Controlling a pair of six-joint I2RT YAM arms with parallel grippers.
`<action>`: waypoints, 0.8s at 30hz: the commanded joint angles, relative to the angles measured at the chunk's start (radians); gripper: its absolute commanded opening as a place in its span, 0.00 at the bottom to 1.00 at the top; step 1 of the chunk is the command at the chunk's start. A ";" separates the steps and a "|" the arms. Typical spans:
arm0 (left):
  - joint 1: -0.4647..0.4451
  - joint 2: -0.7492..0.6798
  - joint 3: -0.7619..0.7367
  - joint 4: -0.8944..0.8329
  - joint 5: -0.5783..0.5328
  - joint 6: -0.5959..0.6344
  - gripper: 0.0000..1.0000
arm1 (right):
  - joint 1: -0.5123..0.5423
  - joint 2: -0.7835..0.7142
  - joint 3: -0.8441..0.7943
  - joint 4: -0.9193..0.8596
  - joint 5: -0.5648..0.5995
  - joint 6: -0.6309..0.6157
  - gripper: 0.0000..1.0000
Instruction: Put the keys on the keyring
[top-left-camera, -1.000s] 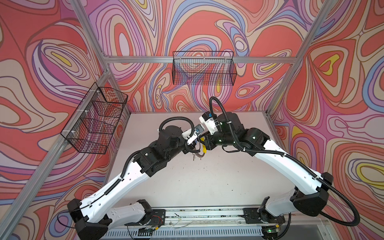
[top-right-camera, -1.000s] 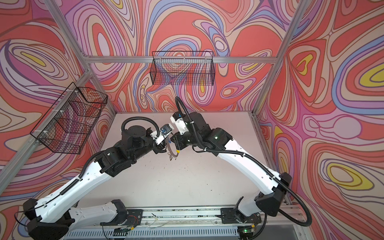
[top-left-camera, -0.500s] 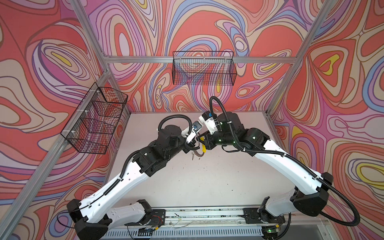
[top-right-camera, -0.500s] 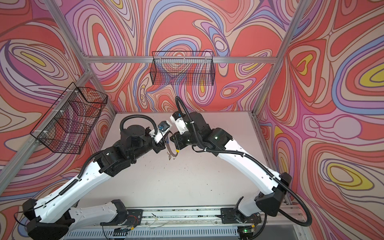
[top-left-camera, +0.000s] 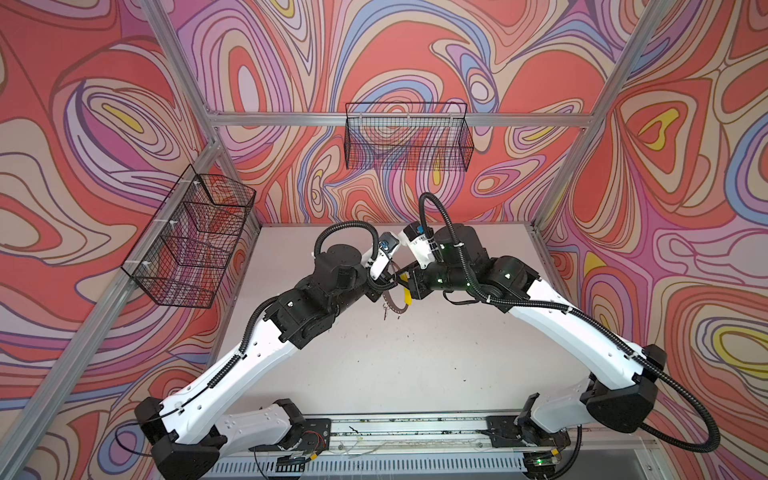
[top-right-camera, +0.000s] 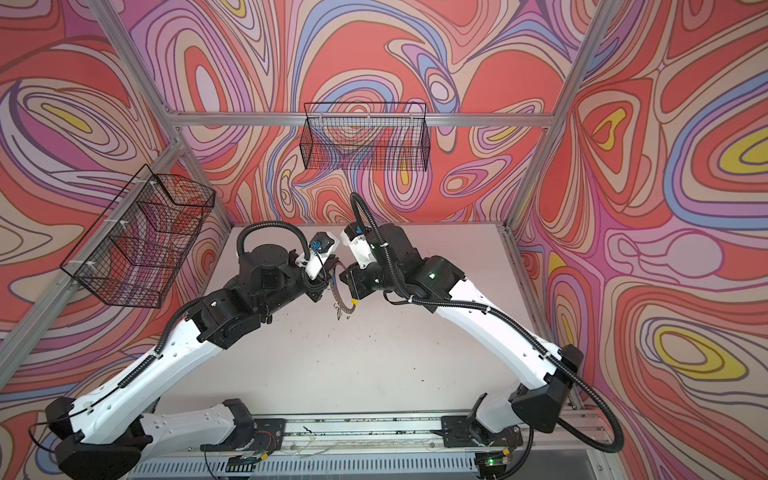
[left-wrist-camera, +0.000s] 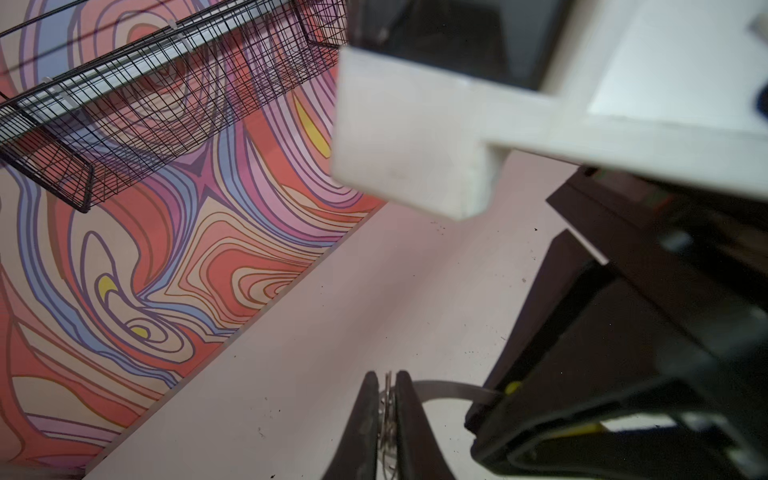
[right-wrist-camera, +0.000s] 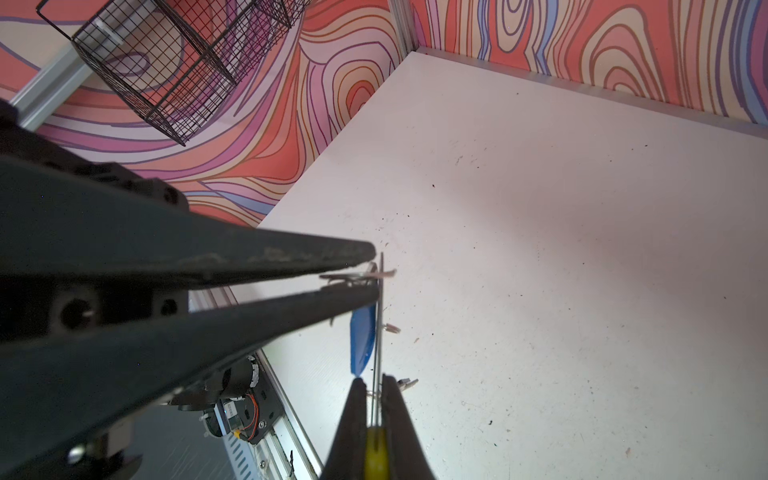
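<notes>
Right hand (right-wrist-camera: 374, 380) clamps keyring (left-wrist-camera: 451, 388) at its yellow segment (right-wrist-camera: 376, 453), above the desk (right-wrist-camera: 540, 249). Left hand (left-wrist-camera: 387, 376) pinches a key beside it; blue tag (right-wrist-camera: 362, 336) hangs there. Threading looks unfinished.

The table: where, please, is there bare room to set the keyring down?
Bare: the near-middle stretch of the table, bordered by the left arm, the right arm and the base rail; also the far right corner behind that arm. Crowded: far middle, where the left gripper, pinching a key, meets the right gripper holding the keyring.
</notes>
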 joint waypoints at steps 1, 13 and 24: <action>0.009 0.006 0.029 -0.038 -0.027 -0.015 0.10 | 0.016 -0.033 -0.009 0.038 -0.019 0.004 0.00; 0.064 0.009 0.104 -0.155 0.106 -0.156 0.01 | 0.016 -0.034 -0.012 0.044 -0.005 -0.015 0.00; 0.121 0.046 0.206 -0.269 0.203 -0.411 0.00 | 0.016 -0.084 -0.048 0.109 -0.067 -0.139 0.53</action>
